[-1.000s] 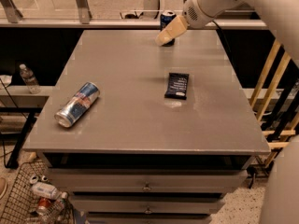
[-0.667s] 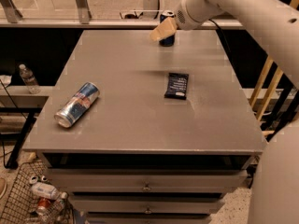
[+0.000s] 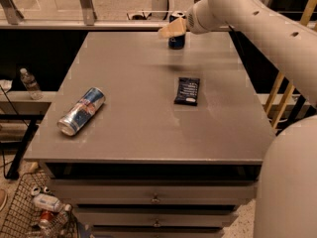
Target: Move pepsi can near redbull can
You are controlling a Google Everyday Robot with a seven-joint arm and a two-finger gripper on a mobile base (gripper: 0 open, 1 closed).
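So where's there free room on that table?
Bare grey tabletop lies between the slim silver redbull can, on its side front left, and the flat dark blue snack packet; the front right corner too. Crowded at the far edge: the gripper is at the short dark blue pepsi can.

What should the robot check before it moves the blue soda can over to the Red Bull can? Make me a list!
1. Pepsi can found, at the far edge of the table, seemingly upright: ok.
2. Gripper is at the pepsi can, close by its top: ok.
3. Gripper has a firm hold on the pepsi can: not ok, the gripper is open.
4. Redbull can found, lying on its side near the front left: ok.
5. Straight path between the cans is free; the snack packet lies off to the right of it: ok.
6. Pepsi can is near the redbull can: not ok, they are far apart.
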